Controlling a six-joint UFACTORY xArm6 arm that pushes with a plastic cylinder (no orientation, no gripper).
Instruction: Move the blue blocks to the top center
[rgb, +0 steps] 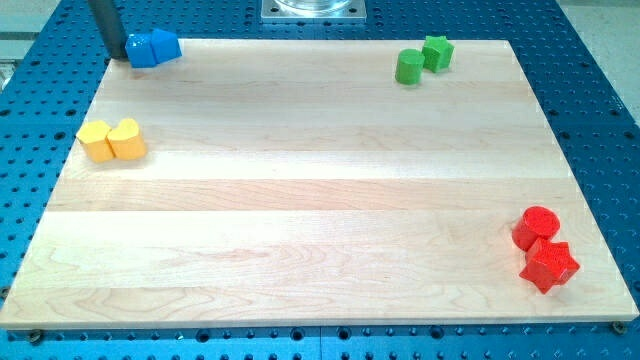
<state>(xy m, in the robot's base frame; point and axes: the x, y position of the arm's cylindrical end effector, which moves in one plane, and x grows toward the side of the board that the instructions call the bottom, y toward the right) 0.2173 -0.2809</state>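
Sitting at board's (300, 200) top left corner, two blue blocks (153, 47) huddle touching, shapes unclear. My tip (117, 55) touches their left side. No claw on rod, so nothing open, closed or gripped.

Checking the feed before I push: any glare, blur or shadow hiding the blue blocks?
Camera view: even lighting, only faint sheen on the wooden board; the blue blocks are sharp, soft shadows beneath; my tip touches their left side, slightly soft.
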